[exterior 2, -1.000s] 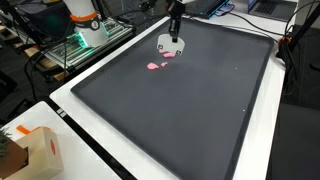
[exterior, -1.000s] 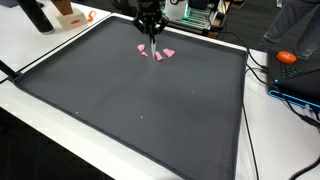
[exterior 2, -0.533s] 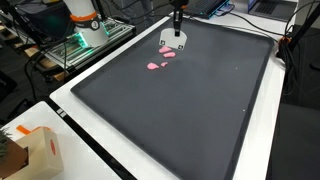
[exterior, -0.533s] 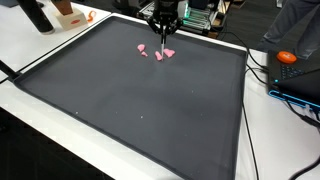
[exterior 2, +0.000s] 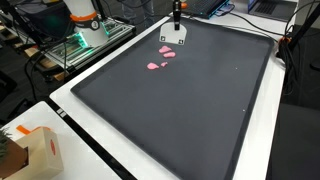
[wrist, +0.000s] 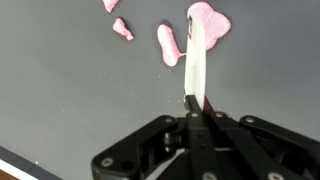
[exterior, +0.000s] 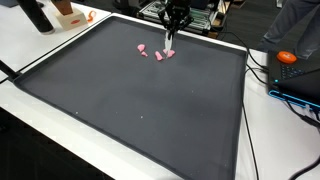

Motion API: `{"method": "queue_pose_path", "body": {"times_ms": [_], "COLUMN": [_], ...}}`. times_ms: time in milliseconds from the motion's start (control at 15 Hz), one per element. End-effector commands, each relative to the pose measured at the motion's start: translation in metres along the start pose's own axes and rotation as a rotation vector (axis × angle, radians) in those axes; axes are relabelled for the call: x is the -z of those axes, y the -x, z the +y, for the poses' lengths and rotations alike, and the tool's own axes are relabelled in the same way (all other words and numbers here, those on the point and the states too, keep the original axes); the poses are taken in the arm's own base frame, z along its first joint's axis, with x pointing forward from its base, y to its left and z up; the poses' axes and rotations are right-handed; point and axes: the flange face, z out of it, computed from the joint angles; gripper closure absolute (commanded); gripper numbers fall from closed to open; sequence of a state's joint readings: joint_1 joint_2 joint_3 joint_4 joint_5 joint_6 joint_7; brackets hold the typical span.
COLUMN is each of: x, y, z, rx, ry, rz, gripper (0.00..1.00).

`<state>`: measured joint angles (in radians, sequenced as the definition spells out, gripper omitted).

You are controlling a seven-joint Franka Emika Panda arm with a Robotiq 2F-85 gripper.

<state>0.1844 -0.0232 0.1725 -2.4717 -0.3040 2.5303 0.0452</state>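
My gripper point(wrist: 196, 108) is shut on a thin white flat piece point(wrist: 196, 55), seen edge-on in the wrist view. In both exterior views the gripper point(exterior: 174, 18) point(exterior 2: 176, 12) hangs over the far part of the black mat point(exterior: 140, 110) point(exterior 2: 190, 110), with the white piece point(exterior: 168, 38) point(exterior 2: 173, 36) dangling below it. Small pink bits point(exterior: 158, 55) point(exterior 2: 154, 66) lie on the mat just under and beside the white piece. The wrist view shows several pink bits point(wrist: 170, 45), the largest point(wrist: 214, 18) partly behind the white piece.
An orange object point(exterior: 287, 57) and cables lie on the white table beside the mat. A dark bottle point(exterior: 36, 15) and an orange-white item point(exterior: 68, 14) stand at the far corner. A cardboard box point(exterior 2: 35, 150) sits near the front, green-lit equipment point(exterior 2: 85, 40) behind.
The gripper, still shut on the white piece, has shifted sideways along the mat's far edge, still over the pink bits. The pink bits have not moved.
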Motion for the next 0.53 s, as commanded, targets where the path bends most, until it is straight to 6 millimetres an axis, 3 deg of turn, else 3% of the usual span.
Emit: {"method": "queue_pose_path", "body": {"times_ms": [0, 467], "x": [0.003, -0.003], "y": [0.015, 0.024], "z": [-0.021, -0.046], "rx": [0.032, 0.076], "ry": [0.054, 0.095], "rz": [0.019, 0.016], "gripper": [0.99, 0.99]}}
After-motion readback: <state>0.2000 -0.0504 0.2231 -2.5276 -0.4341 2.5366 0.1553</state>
